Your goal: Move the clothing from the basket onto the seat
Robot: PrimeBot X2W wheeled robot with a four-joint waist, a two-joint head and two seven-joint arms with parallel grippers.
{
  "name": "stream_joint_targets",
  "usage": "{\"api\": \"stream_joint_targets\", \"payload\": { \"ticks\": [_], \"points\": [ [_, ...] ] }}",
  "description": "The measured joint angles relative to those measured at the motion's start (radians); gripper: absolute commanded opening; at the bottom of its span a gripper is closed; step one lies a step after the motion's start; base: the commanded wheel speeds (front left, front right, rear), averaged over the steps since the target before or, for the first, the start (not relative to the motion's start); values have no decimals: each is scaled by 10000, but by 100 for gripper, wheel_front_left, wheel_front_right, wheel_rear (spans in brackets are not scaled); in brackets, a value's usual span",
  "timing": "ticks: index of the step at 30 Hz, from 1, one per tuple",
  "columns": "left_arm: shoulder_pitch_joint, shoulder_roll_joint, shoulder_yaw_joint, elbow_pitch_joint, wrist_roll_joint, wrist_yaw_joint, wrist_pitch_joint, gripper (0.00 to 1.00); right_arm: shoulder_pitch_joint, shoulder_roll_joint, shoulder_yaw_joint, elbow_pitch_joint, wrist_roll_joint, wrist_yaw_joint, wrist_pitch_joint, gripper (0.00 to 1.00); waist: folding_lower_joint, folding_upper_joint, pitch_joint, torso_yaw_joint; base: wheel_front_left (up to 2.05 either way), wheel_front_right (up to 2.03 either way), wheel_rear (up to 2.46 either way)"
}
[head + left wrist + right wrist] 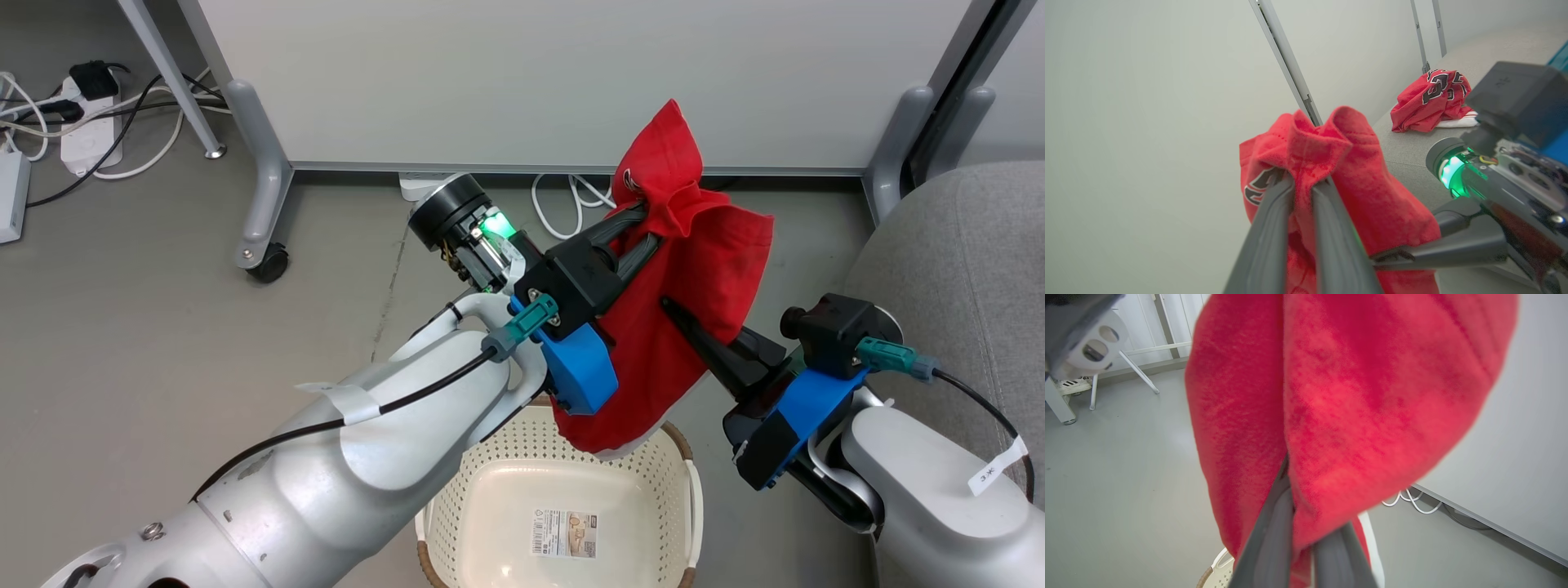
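Observation:
A red piece of clothing (694,269) hangs above the basket (490,474), a cream perforated tub with a brown rim and only a label inside. My left gripper (641,214) is shut on the cloth's bunched top; its fingers (1274,228) pinch a fold in the left wrist view. My right gripper (669,306) reaches up from the lower right, and its fingers (1274,535) are closed into the hanging cloth (1355,396). A second red garment (1429,100) with dark lettering lies crumpled on the grey seat (1408,151). The seat (963,245) sits at the right of the head view.
A white partition panel stands behind, with a grey leg and caster (265,253) to the left. White cables (571,204) lie on the floor under the panel. Power strips and cords (90,139) sit at the far left. Grey floor surrounds the basket.

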Motion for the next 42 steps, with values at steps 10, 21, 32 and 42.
{"api": "stream_joint_targets", "payload": {
  "ticks": [10,21,32,42],
  "points": [
    [-5,19,-59,48,-73,13,-13,0,-50,-25,111,-56,-27,0,0,0,0,0,-56,-46,0,0,0],
    [-20,54,-140,86,-163,54,-42,0,-53,-25,92,-61,-73,0,0,0,0,0,-31,-79,0,0,0],
    [-46,88,-209,138,-249,56,-27,0,-53,-23,92,-73,-82,0,0,0,0,0,-24,-117,0,0,0],
    [-129,69,-205,130,-245,209,-104,100,-54,-19,33,-90,-86,0,0,0,0,0,42,-115,0,0,0]
  ]
}}
